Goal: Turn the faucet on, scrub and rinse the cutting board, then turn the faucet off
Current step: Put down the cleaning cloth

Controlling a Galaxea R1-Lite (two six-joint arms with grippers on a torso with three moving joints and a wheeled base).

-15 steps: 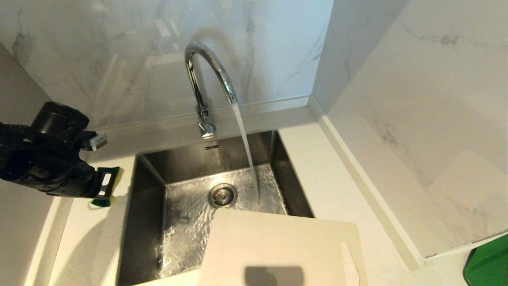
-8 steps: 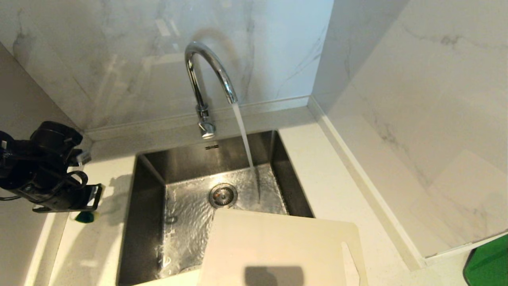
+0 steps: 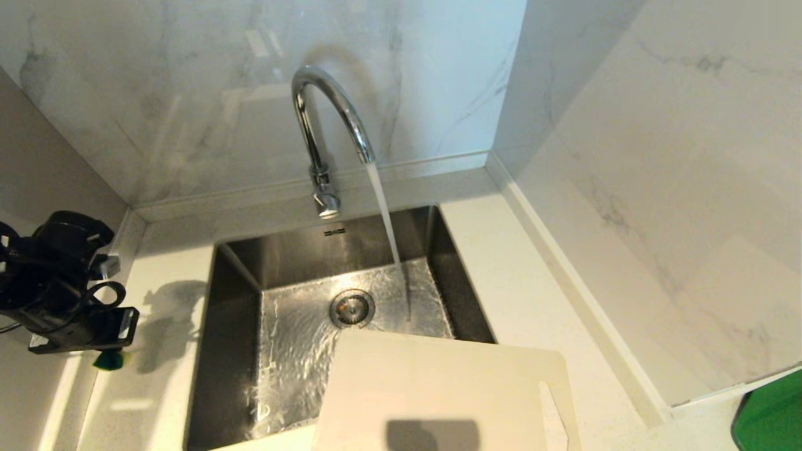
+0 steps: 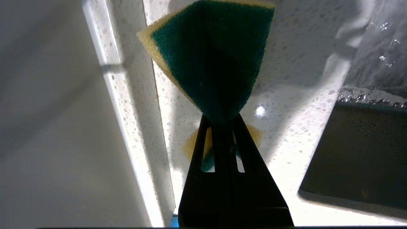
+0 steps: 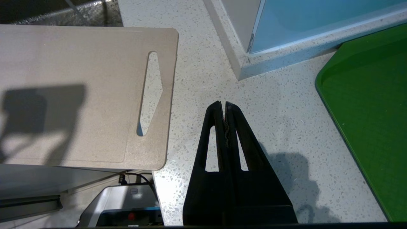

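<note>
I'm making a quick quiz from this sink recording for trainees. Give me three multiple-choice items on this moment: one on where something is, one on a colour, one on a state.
1. Where does the cutting board lie?
A. Flat over the sink's near right corner and the counter
B. Upright against the back wall
C. On the green tray

2. What colour is the sponge face that the left wrist view shows?
A. Pink
B. Dark green with a yellow edge
C. Plain white

3. What state is the faucet in?
A. Off and dry
B. Dripping only
C. Running in a steady stream

Answers: 1 A, the board's far edge overhangs the sink in the head view. 2 B, the left gripper has its fingers shut on a green, yellow-edged sponge. 3 C, water pours from the spout into the wet basin.
</note>
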